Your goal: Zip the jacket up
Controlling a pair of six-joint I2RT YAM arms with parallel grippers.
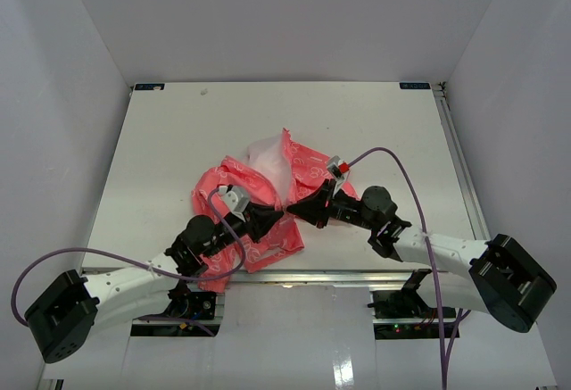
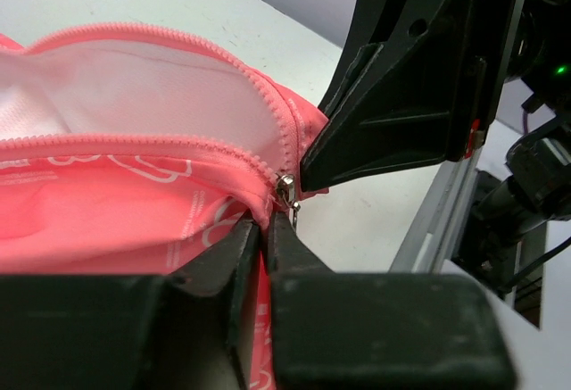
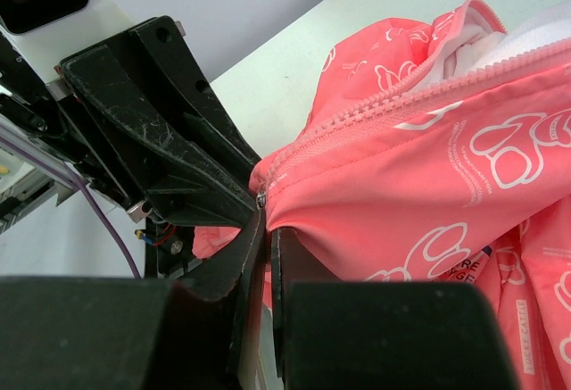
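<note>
Coral-pink jacket (image 1: 259,185) lies crumpled and unzipped on the white bench (image 1: 178,131), its white lining showing.

Left wrist: the left pincer (image 2: 266,229) is barely parted. Jacket fabric sits in the slit just below the zipper slider (image 2: 285,189), and I cannot tell whether it grips.

Right wrist: the right pincer (image 3: 267,238) is pressed together, pinching jacket fabric beside the slider.

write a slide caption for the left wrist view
left end effector and right end effector at the zipper slider of the unzipped pink jacket

Small white lettering (image 3: 535,347) stands on the jacket (image 3: 419,185), lower right in the right wrist view. Too blurred to read.
</note>
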